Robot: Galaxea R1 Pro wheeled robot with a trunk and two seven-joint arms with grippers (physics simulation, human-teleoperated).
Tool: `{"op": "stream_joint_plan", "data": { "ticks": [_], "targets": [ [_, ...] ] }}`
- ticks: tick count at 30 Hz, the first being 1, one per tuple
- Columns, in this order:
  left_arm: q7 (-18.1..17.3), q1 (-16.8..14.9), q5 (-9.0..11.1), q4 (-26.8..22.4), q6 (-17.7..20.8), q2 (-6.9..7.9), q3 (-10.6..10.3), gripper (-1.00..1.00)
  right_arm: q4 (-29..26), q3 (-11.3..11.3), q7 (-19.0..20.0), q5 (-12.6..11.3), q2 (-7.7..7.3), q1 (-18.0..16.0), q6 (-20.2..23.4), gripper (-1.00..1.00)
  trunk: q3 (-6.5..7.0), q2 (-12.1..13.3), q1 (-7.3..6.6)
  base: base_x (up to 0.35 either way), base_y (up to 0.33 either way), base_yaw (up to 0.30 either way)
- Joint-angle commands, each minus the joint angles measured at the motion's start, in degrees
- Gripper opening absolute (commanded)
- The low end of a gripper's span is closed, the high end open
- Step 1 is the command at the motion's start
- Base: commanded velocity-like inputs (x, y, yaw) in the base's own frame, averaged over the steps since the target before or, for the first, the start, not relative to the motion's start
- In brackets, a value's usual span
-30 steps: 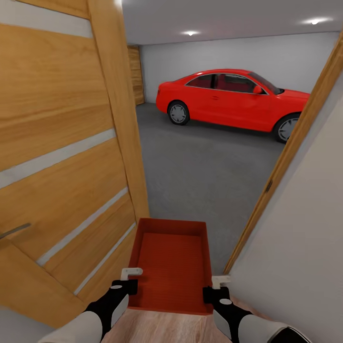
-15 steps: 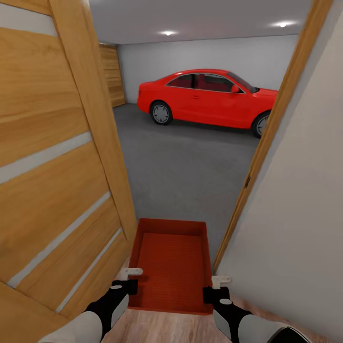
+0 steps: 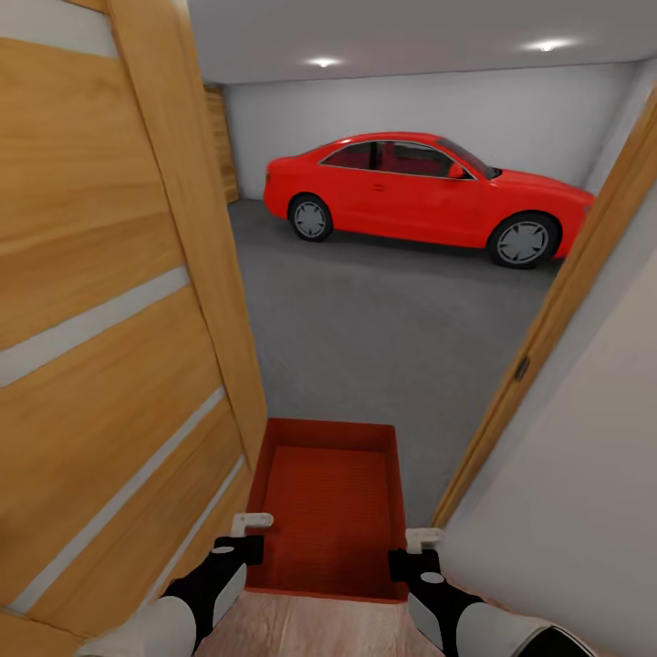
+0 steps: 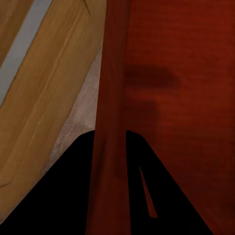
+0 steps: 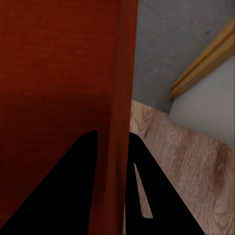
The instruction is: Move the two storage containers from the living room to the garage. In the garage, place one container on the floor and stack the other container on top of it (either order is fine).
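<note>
An open wooden door [image 3: 109,301] stands at left; the left tool [image 3: 245,534] clamps the left wall of a red-orange storage container [image 3: 328,506] held in the doorway, while the right tool [image 3: 412,547] clamps its right wall; beyond, a red car [image 3: 420,196] sits on the garage's grey concrete floor [image 3: 383,328]

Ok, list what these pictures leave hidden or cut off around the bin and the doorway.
- Storage container: its underside is hidden in the head view, so a second bin nested beneath cannot be ruled out.
- Left gripper and right gripper: wrist views show a wall between the fingers, but the contact itself is dark.
- Red car: its far side is hidden by its own body.
- Garage floor: the door and the white wall hide its sides.
</note>
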Motion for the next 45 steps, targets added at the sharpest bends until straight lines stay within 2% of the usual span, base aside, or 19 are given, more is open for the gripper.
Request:
{"op": "stream_joint_plan", "data": {
  "ticks": [1, 19, 27, 38, 45],
  "targets": [
    [0.46, 0.01, 0.55, 0.10, 0.52, 0.05, -0.30, -1.00, -0.01, 0.46, -3.96, -0.52, -1.57, -0.09, -2.25, -1.00, -0.10, -0.10, 0.05, 0.248, 0.237, -0.182],
    [0.46, -0.01, 0.54, 0.10, 0.52, 0.05, -0.27, -1.00, -0.01, 0.52, -3.96, -0.52, -1.55, -0.08, -2.23, -1.00, -0.10, -0.10, 0.05, 0.221, 0.200, -0.273],
    [0.43, -0.01, 0.55, 0.10, 0.52, 0.05, -0.26, -1.00, -0.01, 0.49, -3.96, -0.52, -1.55, -0.09, -2.28, -1.00, -0.10, -0.10, 0.05, 0.023, 0.024, -0.042],
    [0.38, -0.02, 0.51, 0.10, 0.52, 0.05, -0.27, -1.00, -0.01, 0.44, -3.96, -0.52, -1.62, -0.08, -2.30, -1.00, -0.10, -0.10, 0.05, 0.151, 0.231, -0.005],
    [0.38, 0.00, 0.48, 0.10, 0.52, 0.05, -0.25, -1.00, -0.01, 0.51, -3.96, -0.52, -1.55, -0.08, -2.29, -1.00, -0.10, -0.10, 0.05, 0.020, 0.025, -0.210]
  ]
}}
